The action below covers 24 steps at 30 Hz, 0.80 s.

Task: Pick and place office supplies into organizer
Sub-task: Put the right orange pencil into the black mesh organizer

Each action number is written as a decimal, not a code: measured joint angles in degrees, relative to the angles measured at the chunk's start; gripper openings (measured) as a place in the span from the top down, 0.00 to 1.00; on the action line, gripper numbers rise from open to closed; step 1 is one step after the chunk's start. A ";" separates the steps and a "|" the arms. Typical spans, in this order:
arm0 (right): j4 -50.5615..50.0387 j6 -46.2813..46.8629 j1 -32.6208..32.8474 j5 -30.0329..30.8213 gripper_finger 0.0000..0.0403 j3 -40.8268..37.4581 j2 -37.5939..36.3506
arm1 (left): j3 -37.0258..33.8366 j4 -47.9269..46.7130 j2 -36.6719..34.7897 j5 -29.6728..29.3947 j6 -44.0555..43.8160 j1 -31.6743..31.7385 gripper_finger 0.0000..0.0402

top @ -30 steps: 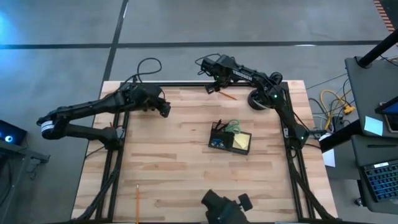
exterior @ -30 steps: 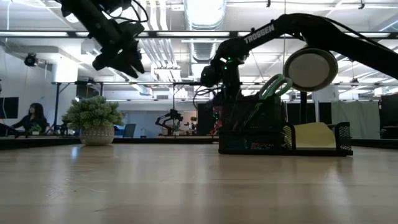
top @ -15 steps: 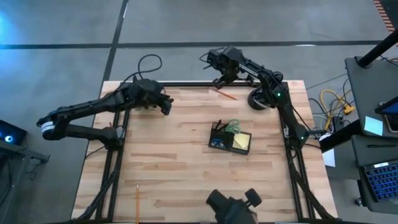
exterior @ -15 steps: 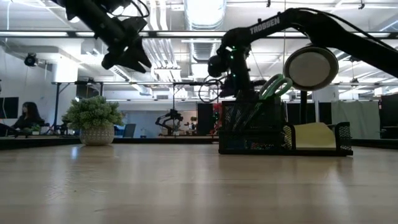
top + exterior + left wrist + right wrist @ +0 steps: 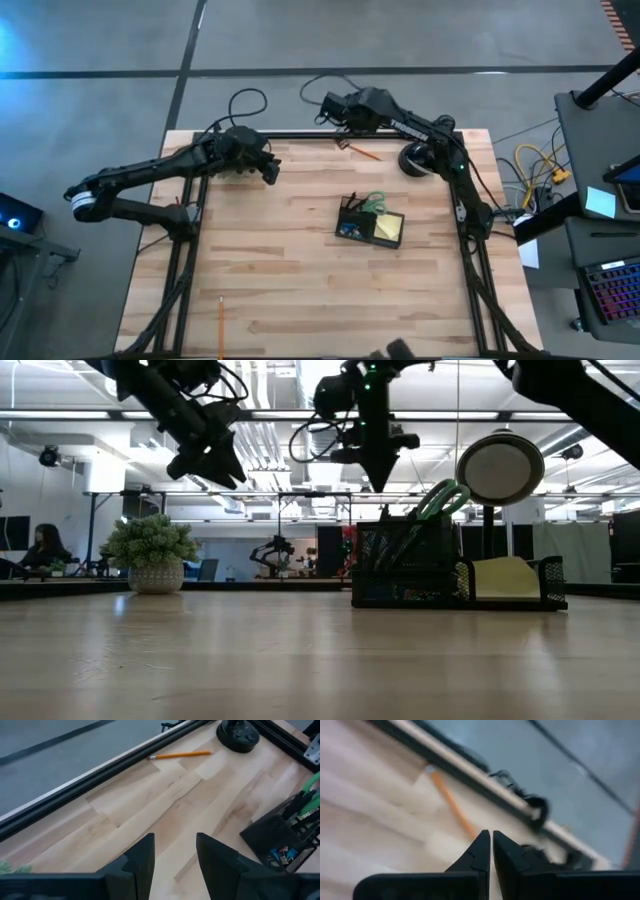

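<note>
The black mesh organizer (image 5: 370, 224) (image 5: 455, 572) stands on the table, right of centre. It holds the green-handled scissors (image 5: 441, 498), dark pens, a small blue piece (image 5: 280, 855) and the yellow sticky-note pad (image 5: 389, 228). One orange pencil (image 5: 365, 152) (image 5: 180, 755) (image 5: 452, 805) lies flat by the far edge. Another orange pencil (image 5: 220, 322) lies at the near left. My right gripper (image 5: 335, 107) (image 5: 378, 462) (image 5: 491, 842) hangs shut, high over the far edge beyond the first pencil. My left gripper (image 5: 268, 171) (image 5: 175, 842) hovers open over the far-left part of the table.
A black desk lamp has its round base (image 5: 417, 160) (image 5: 239, 729) at the far right corner and its round head (image 5: 500, 468) behind the organizer. A green bushy plant (image 5: 152, 550) stands at the far left. Bare wood lies between the left gripper and the organizer.
My right gripper has risen from low beside the far pencil to well above the table and has swung toward the far edge. The pencil has stayed where it lay. My left gripper has drifted a little to the right.
</note>
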 joint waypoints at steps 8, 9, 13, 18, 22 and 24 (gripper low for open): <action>6.61 3.15 5.09 -3.67 0.97 -0.30 6.92 | 0.20 -0.19 0.32 0.71 -0.23 0.34 0.68; 8.08 3.68 5.38 -4.27 0.97 -0.32 7.64 | 0.20 -0.22 0.22 1.04 -0.24 0.34 0.68; 14.59 4.01 5.59 -7.83 0.97 -0.32 9.86 | 0.20 -0.69 -0.24 2.23 -0.76 0.32 0.68; 21.99 4.38 5.56 -12.23 0.97 -0.35 12.46 | 0.18 -0.82 -0.72 2.35 -1.81 0.32 0.68; 29.25 4.58 5.26 -16.66 0.97 -0.35 14.95 | 0.11 -2.78 -1.07 2.36 -1.86 0.32 0.68; 31.20 5.00 4.65 -17.12 0.97 -0.44 15.84 | 0.09 -3.89 -1.49 2.37 -1.88 0.32 0.68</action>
